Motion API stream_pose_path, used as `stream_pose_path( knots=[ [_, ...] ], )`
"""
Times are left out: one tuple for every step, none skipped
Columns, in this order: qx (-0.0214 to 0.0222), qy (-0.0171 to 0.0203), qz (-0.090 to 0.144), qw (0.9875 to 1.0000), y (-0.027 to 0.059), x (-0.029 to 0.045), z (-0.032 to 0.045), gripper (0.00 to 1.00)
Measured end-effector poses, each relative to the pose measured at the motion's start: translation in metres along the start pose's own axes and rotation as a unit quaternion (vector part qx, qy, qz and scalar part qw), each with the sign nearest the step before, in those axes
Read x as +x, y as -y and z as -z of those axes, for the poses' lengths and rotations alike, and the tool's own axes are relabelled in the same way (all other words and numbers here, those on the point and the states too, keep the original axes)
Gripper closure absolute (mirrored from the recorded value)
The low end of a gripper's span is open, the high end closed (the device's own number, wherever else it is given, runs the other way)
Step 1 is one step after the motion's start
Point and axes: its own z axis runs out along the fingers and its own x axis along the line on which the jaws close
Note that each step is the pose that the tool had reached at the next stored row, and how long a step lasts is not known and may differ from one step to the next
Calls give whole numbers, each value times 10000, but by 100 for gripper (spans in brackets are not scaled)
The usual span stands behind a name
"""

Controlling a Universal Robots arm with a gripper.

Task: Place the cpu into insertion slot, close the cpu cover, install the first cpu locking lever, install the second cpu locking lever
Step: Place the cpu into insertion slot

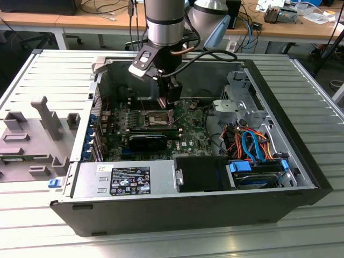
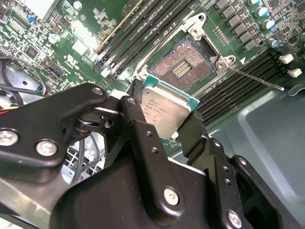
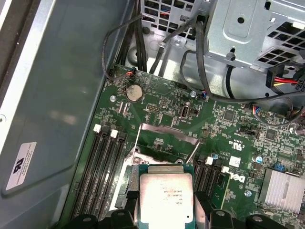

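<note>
My fingers [image 2: 143,138] are clamped on two opposite edges of the cpu [image 2: 167,106], its silvery top facing both wrist views. The chip hangs tilted over the insertion slot [image 2: 183,64], whose pin field lies bare. The cpu cover [image 3: 166,130] stands open at one end of the socket, I think. In the exterior view the arm points straight down into the computer case [image 1: 290,161], with the gripper [image 1: 171,105] above the motherboard [image 1: 193,142].
</note>
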Motion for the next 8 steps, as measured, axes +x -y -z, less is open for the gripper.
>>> stream_pose_path(
  knots=[
    [1, 1, -13, 10000, 0, 0, -1, 46],
    [2, 3, -24, 10000, 0, 0, -1, 46],
    [3, 5, -36, 10000, 0, 0, -1, 46],
    [5, 9, -58, 10000, 0, 0, -2, 46],
    [6, 11, -72, 10000, 0, 0, -2, 46],
    [6, 11, -82, 10000, 0, 0, -3, 46],
    [8, 13, -96, 10000, 0, 0, -4, 46],
    [9, 15, -111, 9999, 0, 0, -4, 46]
  ],
)
